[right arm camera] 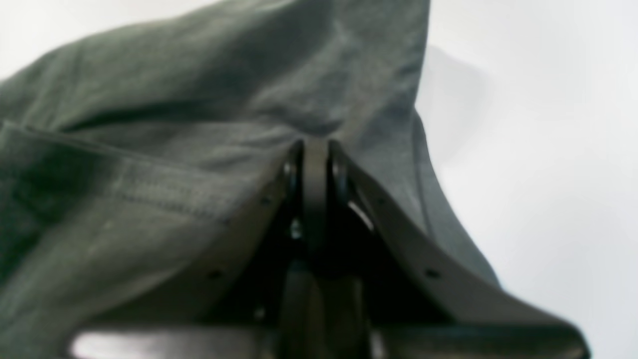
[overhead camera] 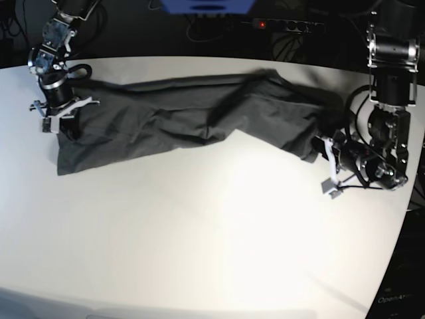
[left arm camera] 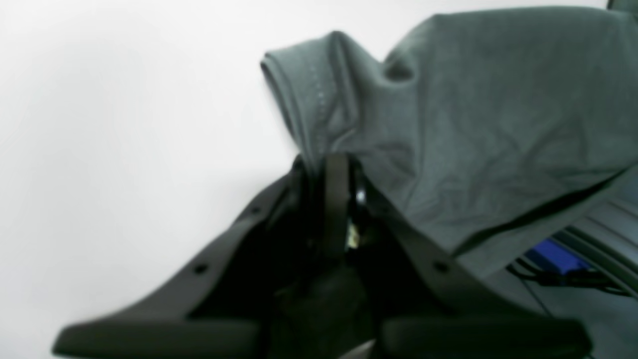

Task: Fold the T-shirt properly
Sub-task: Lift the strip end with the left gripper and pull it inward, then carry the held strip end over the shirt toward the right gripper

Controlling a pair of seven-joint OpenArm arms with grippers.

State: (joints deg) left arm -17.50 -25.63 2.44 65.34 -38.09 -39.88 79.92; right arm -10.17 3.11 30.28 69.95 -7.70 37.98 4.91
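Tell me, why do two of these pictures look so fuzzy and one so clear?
Left wrist view: the left gripper sits too near the lens, so it blurs; the T-shirt is soft too. Right wrist view: same closeness blur, plus pale washed-out table. Base view: sharper, unevenly lit, soft shadows, dark background.

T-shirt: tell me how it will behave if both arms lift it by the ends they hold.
The T-shirt is probably floppy: it creases and drapes over the left gripper. Its middle would likely sag between that and the right gripper. It seems light, being thin fabric held up off the table at both ends.
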